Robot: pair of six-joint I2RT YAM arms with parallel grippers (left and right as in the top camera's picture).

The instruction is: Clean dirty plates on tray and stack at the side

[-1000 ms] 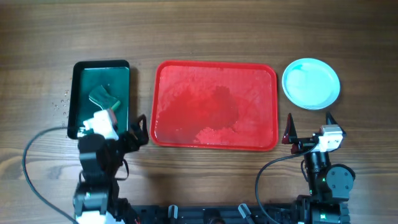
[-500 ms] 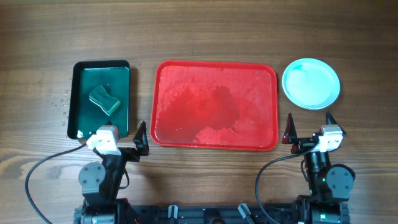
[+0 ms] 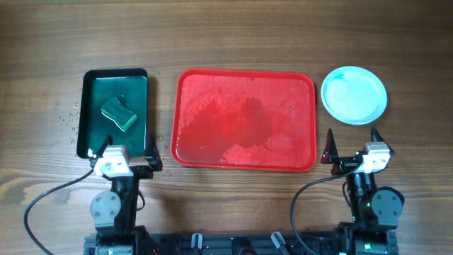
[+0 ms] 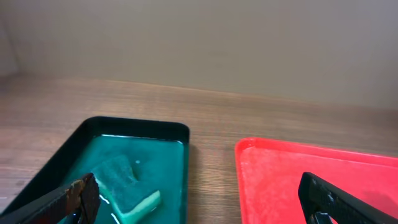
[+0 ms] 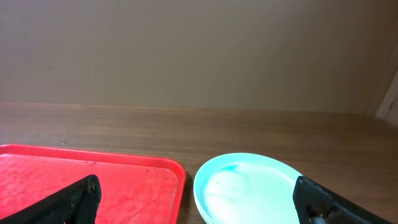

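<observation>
- The tray (image 3: 244,78) carries no plates and looks wet.
- The plates (image 3: 354,95) sit on the bench (image 3: 233,35) just right of it, turquoise on top; how many lie beneath, I cannot tell.
- The sponge (image 3: 118,114) rests in the green tray (image 3: 90,106).
- Left jaws and right jaws gape wide, holding nothing; the job looks finished.

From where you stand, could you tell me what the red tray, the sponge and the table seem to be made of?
The red tray looks like moulded plastic: even colour, rounded corners, wet sheen. The sponge seems soft foam, dark green over a paler layer. The table shows matte wood grain; solid wood or laminate, I cannot tell.
</observation>
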